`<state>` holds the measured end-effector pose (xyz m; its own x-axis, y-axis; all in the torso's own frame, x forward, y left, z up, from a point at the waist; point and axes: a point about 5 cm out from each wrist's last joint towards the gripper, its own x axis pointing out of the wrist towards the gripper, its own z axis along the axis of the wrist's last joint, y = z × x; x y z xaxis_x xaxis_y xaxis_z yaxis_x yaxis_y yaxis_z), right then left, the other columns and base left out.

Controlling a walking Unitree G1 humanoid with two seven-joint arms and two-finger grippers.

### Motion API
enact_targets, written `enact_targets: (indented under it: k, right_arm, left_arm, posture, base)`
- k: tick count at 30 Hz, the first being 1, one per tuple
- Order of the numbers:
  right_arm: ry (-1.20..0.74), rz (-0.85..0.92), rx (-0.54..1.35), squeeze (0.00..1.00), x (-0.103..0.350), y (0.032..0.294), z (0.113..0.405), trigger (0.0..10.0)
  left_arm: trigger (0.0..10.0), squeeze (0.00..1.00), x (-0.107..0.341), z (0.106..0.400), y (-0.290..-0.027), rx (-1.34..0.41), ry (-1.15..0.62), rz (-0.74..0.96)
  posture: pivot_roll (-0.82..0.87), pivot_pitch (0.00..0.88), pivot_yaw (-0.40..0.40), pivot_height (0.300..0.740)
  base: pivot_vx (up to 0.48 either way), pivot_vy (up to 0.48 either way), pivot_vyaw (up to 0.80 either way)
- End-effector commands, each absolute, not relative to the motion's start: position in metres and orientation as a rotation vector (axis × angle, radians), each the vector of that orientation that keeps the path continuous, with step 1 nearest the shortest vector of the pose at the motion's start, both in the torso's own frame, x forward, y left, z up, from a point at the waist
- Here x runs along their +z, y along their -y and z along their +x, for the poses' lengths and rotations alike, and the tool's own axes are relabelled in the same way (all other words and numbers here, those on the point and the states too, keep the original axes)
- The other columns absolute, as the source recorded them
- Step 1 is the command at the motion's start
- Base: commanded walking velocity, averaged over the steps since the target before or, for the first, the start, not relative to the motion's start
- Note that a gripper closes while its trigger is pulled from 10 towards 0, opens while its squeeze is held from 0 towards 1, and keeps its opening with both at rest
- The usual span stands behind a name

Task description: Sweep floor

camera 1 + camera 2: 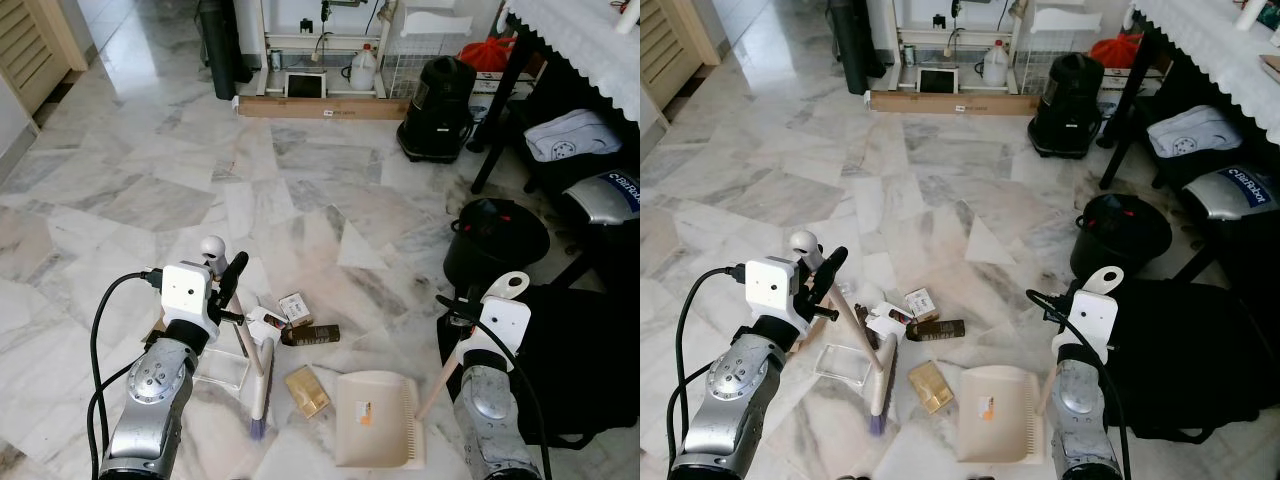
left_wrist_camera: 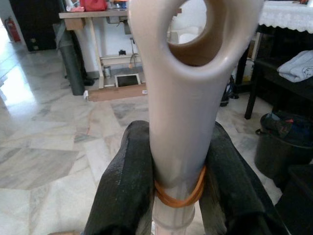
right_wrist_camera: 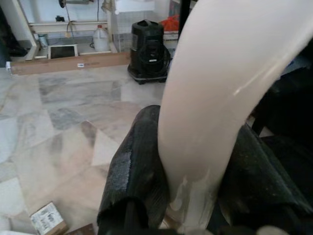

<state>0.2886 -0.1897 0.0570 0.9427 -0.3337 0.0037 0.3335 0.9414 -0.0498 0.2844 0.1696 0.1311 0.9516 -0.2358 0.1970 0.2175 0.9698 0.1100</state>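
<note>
Over the marble floor (image 1: 300, 190) between both arms, the broom (image 1: 262, 375) slants down beside the dustpan (image 1: 375, 418), litter scattered near. Left gripper (image 2: 178, 181) is clenched on the broom handle, right gripper (image 3: 193, 171) on the dustpan handle. Short strokes toward the pan's lip, held flat, would serve best.

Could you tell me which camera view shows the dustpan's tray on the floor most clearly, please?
The left eye view: the dustpan lies whole on the floor, beside the gold packet. The right eye view shows it too. The right wrist view shows just its pale handle between the right gripper fingers.
</note>
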Motion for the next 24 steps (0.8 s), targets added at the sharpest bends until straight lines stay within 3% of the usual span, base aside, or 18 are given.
enact_targets:
  k: [1,12,24]
  right_arm:
    - [0.025,-0.047,-0.340,0.00,0.061,0.189,0.291,10.0]
    - [0.001,-0.089,-0.367,0.00,0.055,0.193,0.295,10.0]
    - [-0.208,-0.110,-0.422,0.00,0.017,0.200,0.278,10.0]
  left_arm:
    - [10.0,0.00,0.134,0.283,-0.171,-0.234,0.221,0.090]
    - [10.0,0.00,0.123,0.281,-0.174,-0.235,0.177,0.089]
    - [10.0,0.00,0.120,0.281,-0.176,-0.246,0.159,0.094]
  posture:
    - [0.07,0.144,-0.023,0.740]
    - [0.07,0.145,-0.016,0.740]
    - [0.08,0.144,-0.010,0.740]
  base:
    - [0.000,0.000,0.00]
    - [0.000,0.000,0.00]
    - [0.000,0.000,0.00]
